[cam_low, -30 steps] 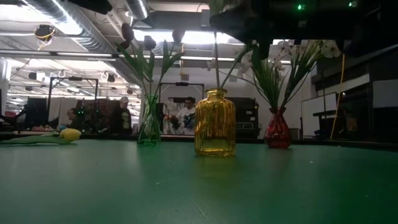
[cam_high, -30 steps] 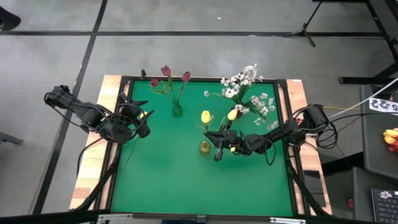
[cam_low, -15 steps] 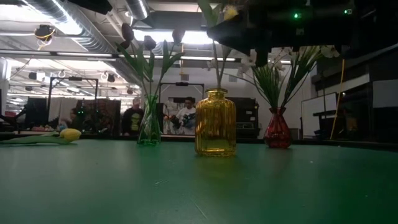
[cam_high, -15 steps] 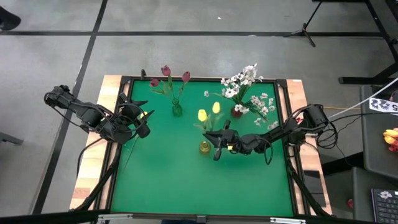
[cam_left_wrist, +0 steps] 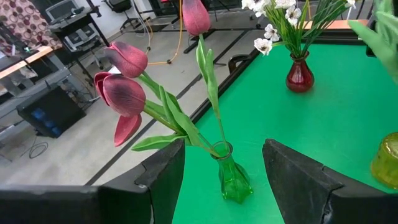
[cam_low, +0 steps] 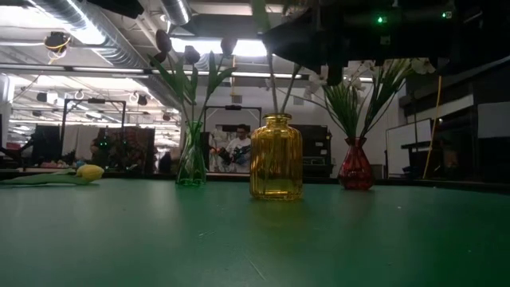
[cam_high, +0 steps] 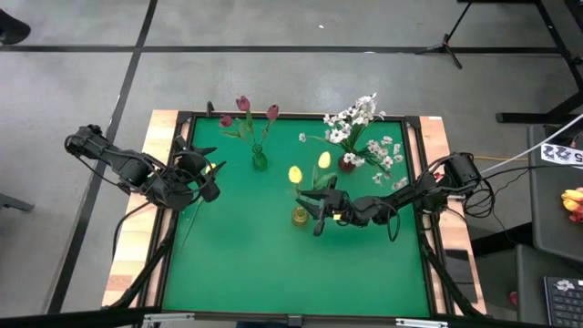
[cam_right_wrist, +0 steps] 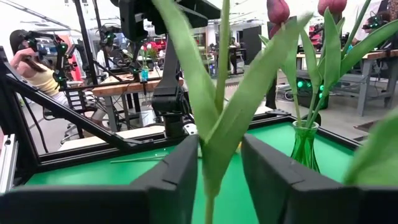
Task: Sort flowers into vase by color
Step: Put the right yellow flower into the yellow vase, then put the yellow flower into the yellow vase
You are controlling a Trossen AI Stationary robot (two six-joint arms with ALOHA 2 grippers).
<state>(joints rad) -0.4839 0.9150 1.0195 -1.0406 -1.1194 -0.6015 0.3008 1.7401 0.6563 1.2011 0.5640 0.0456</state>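
A yellow glass vase (cam_high: 300, 217) (cam_low: 276, 157) stands mid-table with two yellow tulips (cam_high: 295, 173) (cam_high: 325, 160) above it. Their stems (cam_low: 272, 86) enter its neck. My right gripper (cam_high: 315, 211) (cam_right_wrist: 220, 163) is beside the vase, opening around one tulip. A green vase (cam_high: 260, 161) (cam_left_wrist: 232, 179) holds maroon tulips (cam_high: 243, 104). A red vase (cam_high: 347, 165) holds white blossoms (cam_high: 357, 117). Another yellow tulip (cam_low: 90, 171) lies on the table at the left. My left gripper (cam_high: 208, 180) (cam_left_wrist: 224, 149) hovers open near it. My right gripper is letting go of the yellow tulip between its two fingers at the stem and leaf bases (cam_right_wrist: 214, 171). The fingers are about level, coming from the table's right, and lie across the stem. The tulip stands nearly upright with its lower stem in the yellow vase's neck (cam_low: 276, 119).
The green mat (cam_high: 273, 264) is bare across its near half. A black frame (cam_high: 428, 237) edges the table. The three vases stand in the far half. People and benches show in the room beyond the table.
My right gripper has stayed almost in place by the yellow vase, lowered the yellow tulip a little, and begun to open. The bloom has swung from near the red vase to beside the first yellow bloom. A second stem now stands in the vase's neck.
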